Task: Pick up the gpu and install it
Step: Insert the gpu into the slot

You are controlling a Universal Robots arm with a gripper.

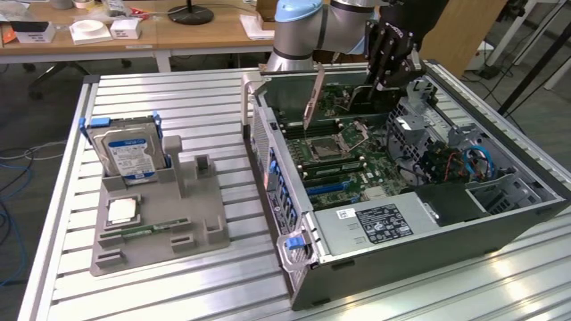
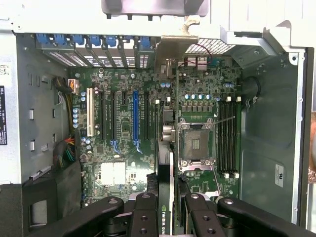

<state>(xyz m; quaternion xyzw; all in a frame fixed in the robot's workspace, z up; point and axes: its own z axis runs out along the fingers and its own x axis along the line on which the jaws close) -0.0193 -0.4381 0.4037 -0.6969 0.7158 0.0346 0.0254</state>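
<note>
Claw [image 1: 386, 80] is clamped on the gpu [image 1: 314, 93], jaws narrowed to the card's thickness. Card hangs just below the claw, above the open case [image 1: 499, 221], clear of the motherboard [image 1: 344, 164] and not yet in any slot.

Handling, as I judge it:
- Light, thin, stiff board. Won't sag, but won't forgive bending or a skewed push.
- Fragile where components and the contact edge sit; the flat faces near the top edge are the safe place to pinch, which is where the claw has it in the wrist view [image 2: 165, 212].
- Smooth faces, narrow grip, so it could pivot between the fingers if the lower edge catches on something.

Orientation:
- Card is on edge, faces vertical, seen nearly edge-on from the wrist camera [image 2: 173, 163].
- Long axis runs away from the claw toward the case's rear wall, roughly parallel with the blue slot [image 2: 135, 116] and its neighbours.
- Bracket [image 2: 175, 49] leads, at the far end from the claw, pointing at the rear openings with blue latches [image 2: 89, 42].
- Contact edge faces down toward the board. Which slot it lines up with I can't tell for sure.
</note>
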